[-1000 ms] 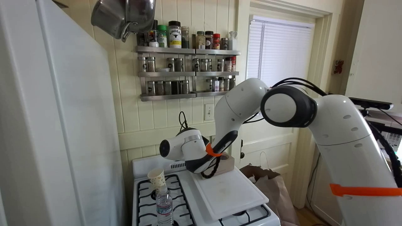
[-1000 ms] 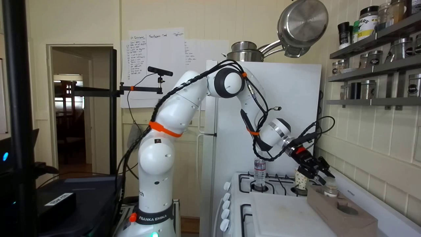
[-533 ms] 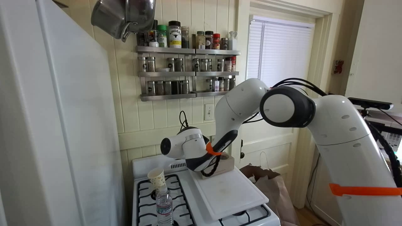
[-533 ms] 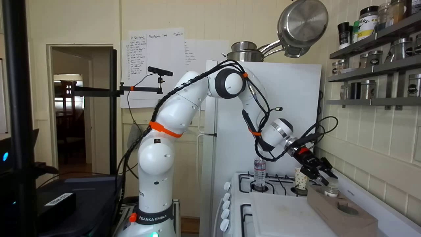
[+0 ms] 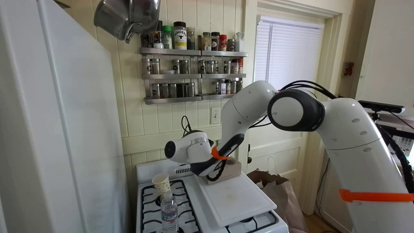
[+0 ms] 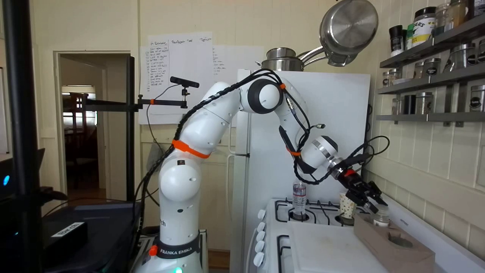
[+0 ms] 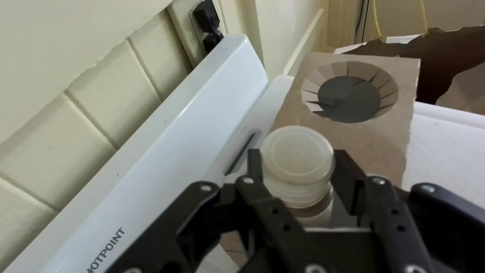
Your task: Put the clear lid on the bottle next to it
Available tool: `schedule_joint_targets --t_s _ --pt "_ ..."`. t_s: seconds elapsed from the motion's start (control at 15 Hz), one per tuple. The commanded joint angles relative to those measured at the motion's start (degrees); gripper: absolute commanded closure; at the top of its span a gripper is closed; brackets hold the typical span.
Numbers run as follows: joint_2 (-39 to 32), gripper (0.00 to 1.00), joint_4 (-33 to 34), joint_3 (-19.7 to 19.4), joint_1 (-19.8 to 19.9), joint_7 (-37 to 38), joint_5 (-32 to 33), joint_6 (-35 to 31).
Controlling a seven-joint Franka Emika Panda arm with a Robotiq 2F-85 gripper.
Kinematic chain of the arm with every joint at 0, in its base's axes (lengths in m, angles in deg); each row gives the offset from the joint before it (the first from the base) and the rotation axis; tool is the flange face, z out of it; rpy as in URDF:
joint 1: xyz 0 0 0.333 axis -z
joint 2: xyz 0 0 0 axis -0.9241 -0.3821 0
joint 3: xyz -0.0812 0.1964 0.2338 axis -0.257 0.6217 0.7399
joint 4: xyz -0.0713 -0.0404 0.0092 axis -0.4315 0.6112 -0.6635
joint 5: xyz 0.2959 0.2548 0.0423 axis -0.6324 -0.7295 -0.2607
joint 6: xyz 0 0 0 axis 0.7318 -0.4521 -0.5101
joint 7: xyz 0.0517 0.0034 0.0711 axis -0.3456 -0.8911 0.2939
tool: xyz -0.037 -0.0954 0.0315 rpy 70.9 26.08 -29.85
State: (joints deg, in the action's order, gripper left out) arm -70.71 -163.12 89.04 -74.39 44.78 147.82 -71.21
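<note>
The clear lid (image 7: 295,157), a translucent whitish cap, is between my fingers in the wrist view, with a pad against each side. It also shows in an exterior view (image 6: 382,208). My gripper (image 6: 377,205) is shut on it, tilted down from the stove side. The clear bottle (image 7: 316,218) stands directly under the lid, partly hidden by lid and fingers. In an exterior view the bottle (image 6: 381,220) stands at one end of the cardboard box. The lid is over the bottle's mouth; whether it is seated I cannot tell. In the remaining exterior view the arm hides gripper, lid and bottle.
The cardboard box (image 7: 373,151) has a round cut hole (image 7: 348,98) beyond the lid. The stove's back panel (image 7: 182,132) rises close beside the gripper. A paper cup (image 6: 346,206) and a labelled water bottle (image 6: 299,199) stand on the stove. A white board (image 5: 237,199) lies nearby.
Over the last second my gripper has moved slightly down and toward the wall, and the lid has moved with it over the bottle. In the last half second there is hardly any motion.
</note>
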Motion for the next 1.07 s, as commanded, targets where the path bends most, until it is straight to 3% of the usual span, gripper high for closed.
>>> schedule_joint_targets --t_s 0.0,0.33,0.4,0.53,0.73,1.0 --pt "-1.14 0.76 0.18 0.45 0.24 -5.42 -2.84 -0.78" --pt "-1.35 0.76 0.25 0.44 0.00 -10.79 -3.90 -0.24" --pt "-1.37 0.26 0.27 0.40 -0.07 -11.58 -3.95 -0.05" --pt "-1.23 0.20 0.11 0.35 -0.21 -12.36 -4.70 0.45" --pt "-0.51 0.00 -0.96 0.20 -0.49 -11.34 -5.31 0.86" --pt "2.99 0.00 -3.43 0.29 -0.23 -5.87 -5.00 -1.18"
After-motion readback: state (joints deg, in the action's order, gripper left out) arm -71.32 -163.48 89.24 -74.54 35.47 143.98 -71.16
